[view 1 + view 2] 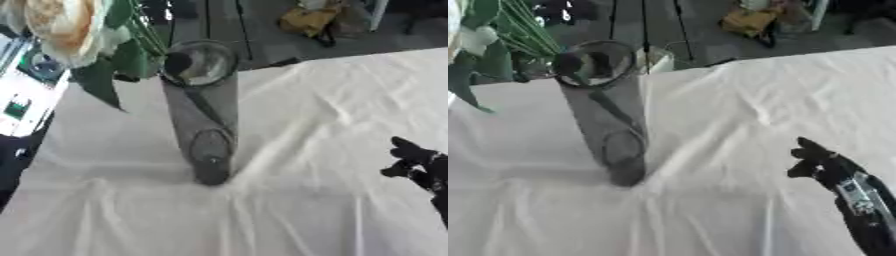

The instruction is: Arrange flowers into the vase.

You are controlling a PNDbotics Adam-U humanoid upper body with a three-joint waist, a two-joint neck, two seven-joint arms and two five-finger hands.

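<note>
In the left eye view we've got the clear glass vase (203, 107) standing about mid-table on the wrinkled white cloth (332, 115), with a cream flower (61, 25) and its green leaves (105, 75) hanging just beside its rim at upper left; no readable writing or labels on anything. In the right eye view our right hand (815, 161) hovers well right of the vase, fingers curled around nothing, and the left hand shows by the vase's rim.
</note>
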